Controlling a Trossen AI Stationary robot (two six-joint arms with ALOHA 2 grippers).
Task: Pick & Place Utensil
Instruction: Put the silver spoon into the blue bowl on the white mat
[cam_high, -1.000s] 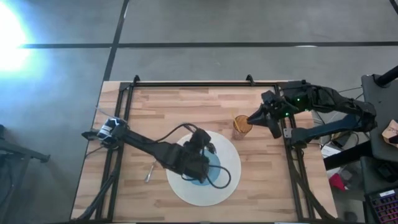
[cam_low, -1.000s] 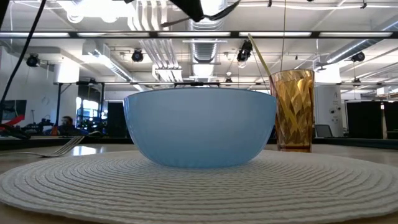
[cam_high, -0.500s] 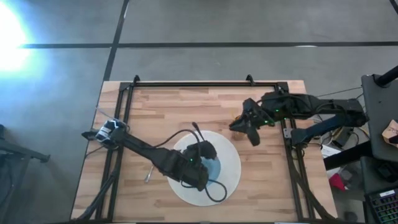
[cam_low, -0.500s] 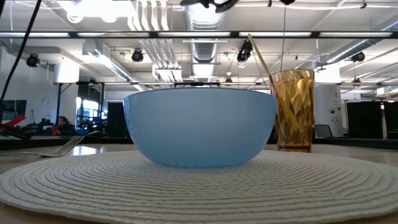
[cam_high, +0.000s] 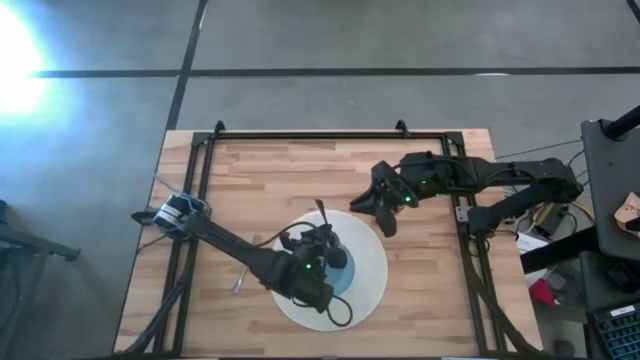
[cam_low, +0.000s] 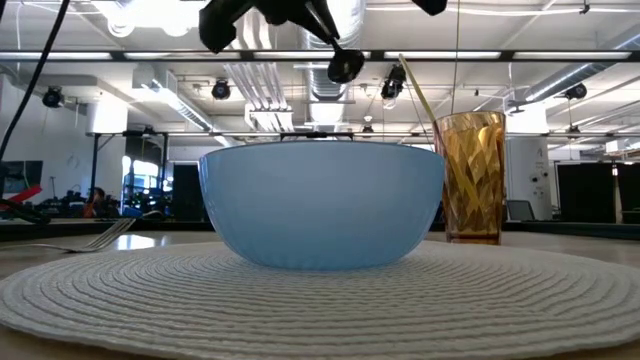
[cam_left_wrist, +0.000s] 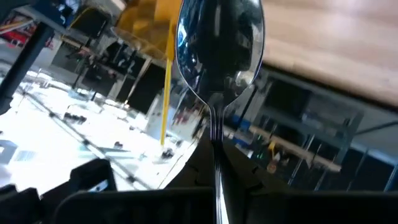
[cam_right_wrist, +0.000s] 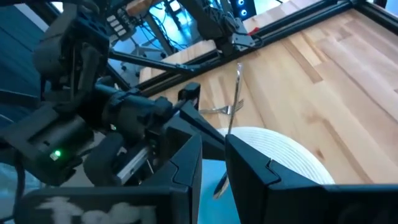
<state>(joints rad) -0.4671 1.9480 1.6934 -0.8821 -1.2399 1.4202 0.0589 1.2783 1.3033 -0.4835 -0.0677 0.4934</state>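
**Spoon up in the left gripper, right over the bowl**

Left gripper (cam_high: 322, 243) clamped on the spoon (cam_left_wrist: 217, 59), handle pinched between the fingers and the shiny bowl end sticking straight out ahead of them; hanging above the blue bowl (cam_low: 322, 205), spoon head (cam_low: 344, 66) clear of the rim in the low view, not touching; bowl sitting on the round woven placemat (cam_high: 372, 262) near the middle of the wooden table (cam_high: 280, 175).

Right gripper (cam_high: 372, 207) hovering just past the placemat's far-right edge, fingers (cam_right_wrist: 255, 177) parted a little with nothing between them; amber glass (cam_low: 471, 177) with a straw (cam_low: 420, 88) standing behind-right of the bowl in the low view, probably tucked under that right arm from above, hard to say.

Fork (cam_high: 241, 279) lying flat on the wood left of the placemat, well away from both grippers.
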